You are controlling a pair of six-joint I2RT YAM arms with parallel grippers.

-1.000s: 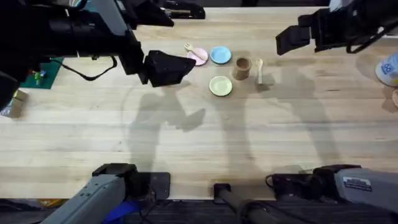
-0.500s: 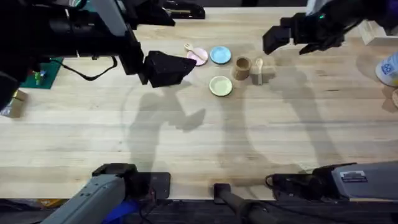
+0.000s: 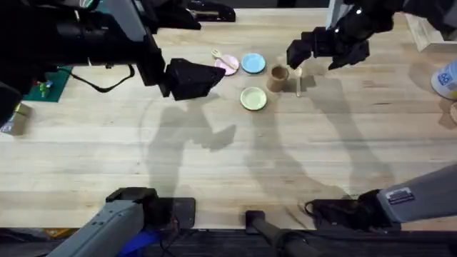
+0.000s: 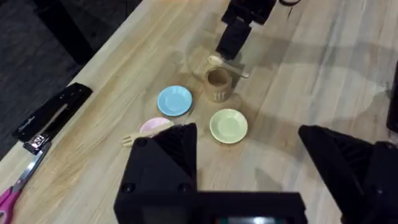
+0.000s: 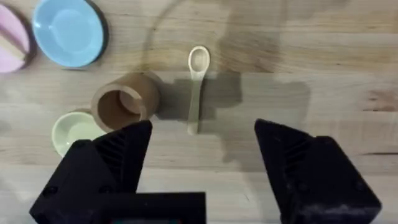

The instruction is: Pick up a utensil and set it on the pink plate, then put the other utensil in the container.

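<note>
So, top middle of the overhead pic: a pink plate (image 3: 227,64) w/ a small wooden fork (image 3: 217,55) lying on it, prongs sticking off the plate's upper-left edge. Just right of it is a light blue plate (image 3: 253,63), & a pale yellow plate (image 3: 253,98) sits a bit lower. The brown wooden cup (image 3: 278,78) stands upright, right of the blue plate & up-right of the yellow one. It looks empty inside in the right wrist pic.

The little wooden spoon (image 5: 196,87) lies flat on the table (image 3: 214,164), just beside the cup on its right, not touching it. Its bowl points toward the top of the overhead pic.

The right gripper (image 3: 303,56) hangs over the cup & spoon, top right of middle in the overhead pic. Its fingers (image 5: 121,152) are spread wide w/ nothing in them, the spoon's handle lined up between them in the right wrist pic.

The left gripper (image 3: 196,78) sits left of the plates, near the pink one. Its fingers (image 4: 174,146) are wide apart too & hold nothing.

A black stapler (image 4: 53,118) & pink-handled scissors (image 4: 15,190) lie at the left side of the left wrist pic, well apart from the plates.
</note>
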